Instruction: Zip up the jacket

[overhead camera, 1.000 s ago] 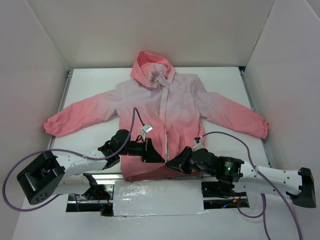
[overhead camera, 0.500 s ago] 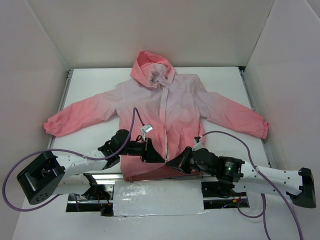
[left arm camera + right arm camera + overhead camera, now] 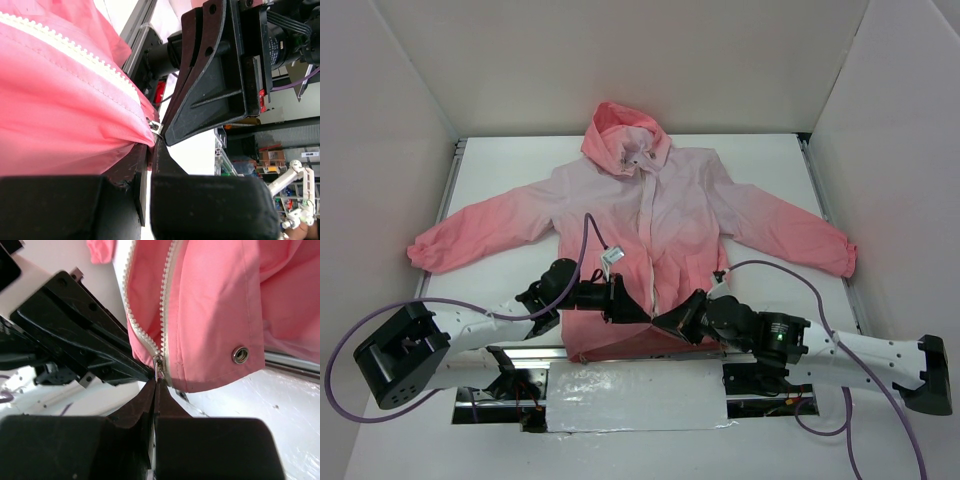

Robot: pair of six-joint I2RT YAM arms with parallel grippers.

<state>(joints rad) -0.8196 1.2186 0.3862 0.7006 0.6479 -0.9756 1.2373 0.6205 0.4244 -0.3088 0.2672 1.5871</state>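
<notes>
White panel walls (image 3: 620, 60) box in a white worktop (image 3: 510, 160) where a hooded long-sleeved rain jacket (image 3: 665, 205) lies flat, hood toward the far wall, sleeves spread to either side, hem at the near edge by the arm bases. Against a second ago, the right gripper (image 3: 664, 322) has edged a little away from the near edge, while the left gripper (image 3: 638, 313) has barely shifted; the jacket lies as it did. Its fabric fades from pale lilac-pink at the chest to coral at hem, cuffs and hood. A pale toothed zipper (image 3: 142, 330) runs down the front, its two rows apart until they meet at a small metal slider (image 3: 158, 364). The left jaws are pressed together on the coral hem beside the zipper's lower end. The right jaws are closed tight on the slider's pull, with a round metal eyelet (image 3: 240, 354) nearby in the hem
</notes>
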